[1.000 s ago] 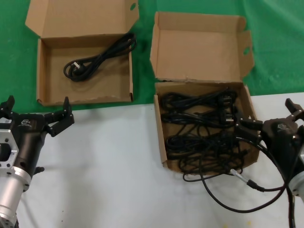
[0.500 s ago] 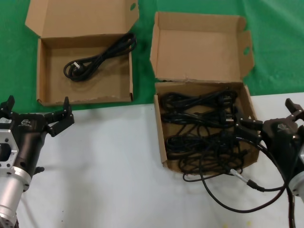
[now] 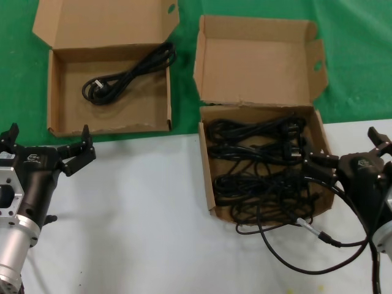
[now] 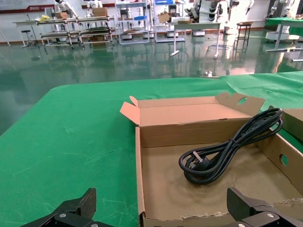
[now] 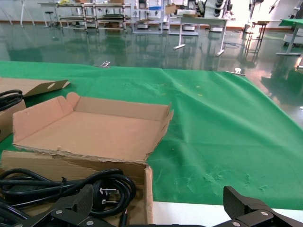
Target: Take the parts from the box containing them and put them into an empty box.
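Note:
The squarer box (image 3: 206, 177) with upright lid flaps holds a tangle of several black power cords (image 3: 257, 165). The wide shallow box (image 3: 54, 92) with the flat lid holds one coiled cord (image 3: 125, 76). My left gripper (image 3: 48, 139) is open and empty over the white table, just in front of the wide box. In the left wrist view the gripper (image 4: 161, 198) faces that box's front wall (image 4: 189, 220) and its cord (image 4: 227, 151). My right gripper (image 3: 349, 150) is open and empty at the squarer box's right wall. In the right wrist view the gripper (image 5: 157, 194) straddles that wall, above cords (image 5: 94, 187).
A black cable with a grey tip (image 3: 309, 228) runs from my right arm across the white table (image 3: 141, 220) in front of the squarer box. Green cloth (image 3: 355, 61) covers the surface behind both boxes. The squarer box's lid (image 5: 94, 127) stands open.

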{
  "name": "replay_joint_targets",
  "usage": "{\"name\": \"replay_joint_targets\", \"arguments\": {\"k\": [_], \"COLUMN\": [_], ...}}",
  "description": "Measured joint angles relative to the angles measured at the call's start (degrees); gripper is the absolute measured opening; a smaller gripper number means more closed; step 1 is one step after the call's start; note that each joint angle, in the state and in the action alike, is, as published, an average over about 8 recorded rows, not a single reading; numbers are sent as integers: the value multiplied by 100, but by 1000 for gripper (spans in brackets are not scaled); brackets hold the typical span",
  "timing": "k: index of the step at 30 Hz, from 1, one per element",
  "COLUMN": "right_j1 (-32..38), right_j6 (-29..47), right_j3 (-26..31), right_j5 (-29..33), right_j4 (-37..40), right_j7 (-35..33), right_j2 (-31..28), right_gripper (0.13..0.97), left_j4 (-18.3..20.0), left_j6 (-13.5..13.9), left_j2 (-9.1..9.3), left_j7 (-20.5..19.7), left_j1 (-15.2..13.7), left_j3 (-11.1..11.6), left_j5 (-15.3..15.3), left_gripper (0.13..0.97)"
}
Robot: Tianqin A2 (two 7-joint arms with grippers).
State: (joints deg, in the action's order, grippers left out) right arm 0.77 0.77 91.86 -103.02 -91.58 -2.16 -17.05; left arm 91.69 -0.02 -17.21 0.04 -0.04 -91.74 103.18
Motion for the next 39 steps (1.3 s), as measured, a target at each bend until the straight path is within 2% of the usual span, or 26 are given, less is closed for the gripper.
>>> {"name": "replay_joint_targets", "arguments": {"k": [39], "right_j1": [0], "right_j6": [0], "right_j3": [0], "right_j5": [0], "right_j4": [0], "right_j7": [0], "right_j2": [0], "right_gripper": [966], "left_j4": [0], "left_j6": [0], "left_j2": [0], "left_j7": [0], "left_j1": [0], "left_j3": [0], "left_j5": [0], "left_gripper": [966]}}
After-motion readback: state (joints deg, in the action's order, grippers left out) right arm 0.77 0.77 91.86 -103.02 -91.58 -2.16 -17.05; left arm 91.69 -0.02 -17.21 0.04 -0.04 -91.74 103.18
